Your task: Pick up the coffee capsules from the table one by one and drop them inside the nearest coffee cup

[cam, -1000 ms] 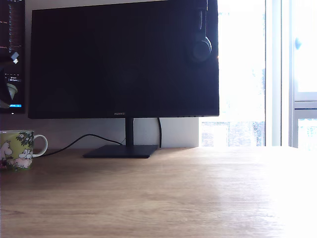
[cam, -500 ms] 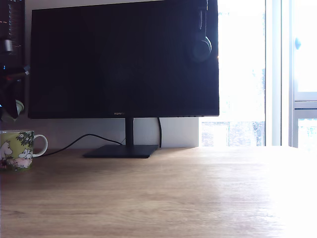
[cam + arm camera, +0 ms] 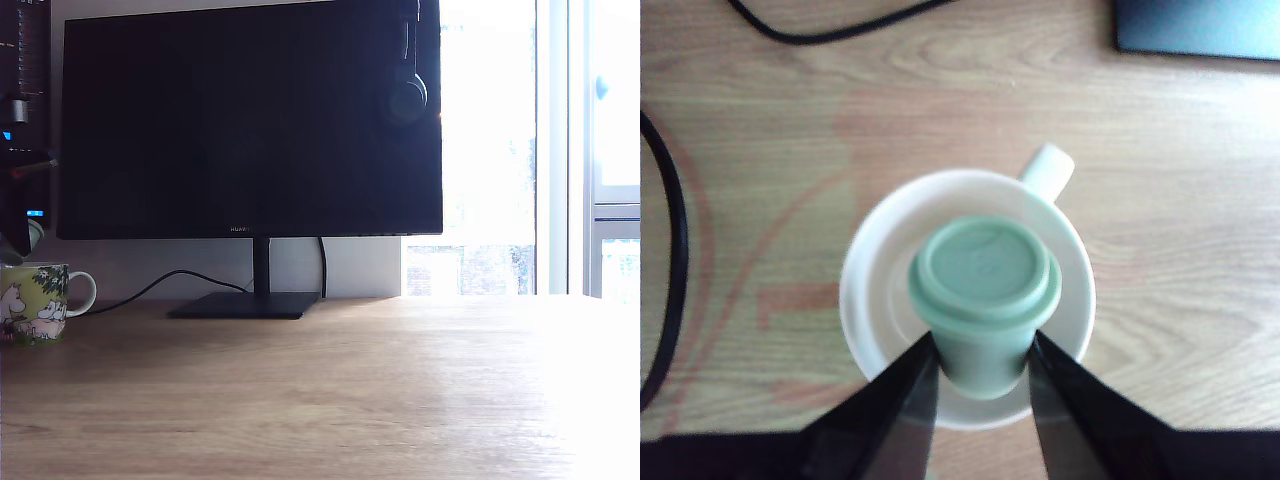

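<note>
**A:** Where is the capsule (image 3: 983, 270) at this moment?

**B:** It's off the tabletop (image 3: 1160, 180), pinched low on its body by the gripper (image 3: 982, 350). The two dark fingers (image 3: 905, 400) are closed to just the capsule's width, one on each side. Its wider, rimmed end faces the wrist camera.

**A:** And the coffee cup (image 3: 872, 262)?

**B:** Directly beneath it. In the wrist view the capsule lies inside the circle of the white rim, though nearer the side the fingers come from than the side with the handle (image 3: 1048, 168). In the exterior view the cup stands at the far left edge of the frame, partly cut off, and a pale green bit shows just above its rim.

**A:** So the drop looks ready. What could spoil it?

**B:** I'd say the offset. If the fingers open here, the capsule may catch the rim on their side, tip, and roll out onto the tabletop.

**A:** Anything else?

**B:** It could cling to one finger as they part and swing sideways instead of falling clean. And if the arm goes lower first, a fingertip might knock the rim and shove the cup, which stands free.

**A:** What about the black cable (image 3: 675, 230)?

**B:** It's well apart from the cup, so I doubt it matters.

**A:** Any capsules inside already?

**B:** I can't tell. The held capsule hides most of the cup's bottom.
</note>
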Action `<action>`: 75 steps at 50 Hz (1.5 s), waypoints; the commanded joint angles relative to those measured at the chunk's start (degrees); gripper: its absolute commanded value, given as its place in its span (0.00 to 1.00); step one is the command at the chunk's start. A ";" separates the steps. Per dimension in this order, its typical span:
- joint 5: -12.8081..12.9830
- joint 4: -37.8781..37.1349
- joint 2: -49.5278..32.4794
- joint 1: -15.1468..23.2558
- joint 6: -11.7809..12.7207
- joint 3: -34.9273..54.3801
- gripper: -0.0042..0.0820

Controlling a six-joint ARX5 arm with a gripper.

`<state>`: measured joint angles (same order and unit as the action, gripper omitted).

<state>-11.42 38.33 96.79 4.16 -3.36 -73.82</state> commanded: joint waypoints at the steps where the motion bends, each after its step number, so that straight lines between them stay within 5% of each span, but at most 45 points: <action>1: 0.13 -0.22 0.76 0.07 -0.28 -0.46 0.26; 33: 0.11 -0.39 0.76 0.07 -0.31 -0.46 0.28; 35: 0.09 -0.46 0.76 0.07 -0.24 -0.46 0.38; 41: -0.13 -0.17 0.76 0.07 0.33 -0.46 0.97; 66: -0.20 -1.44 0.59 0.00 -0.13 -0.46 0.92; 75: -0.70 -0.96 -0.39 -0.37 -0.17 -0.46 0.67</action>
<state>-11.90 37.34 96.79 4.10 -3.33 -73.82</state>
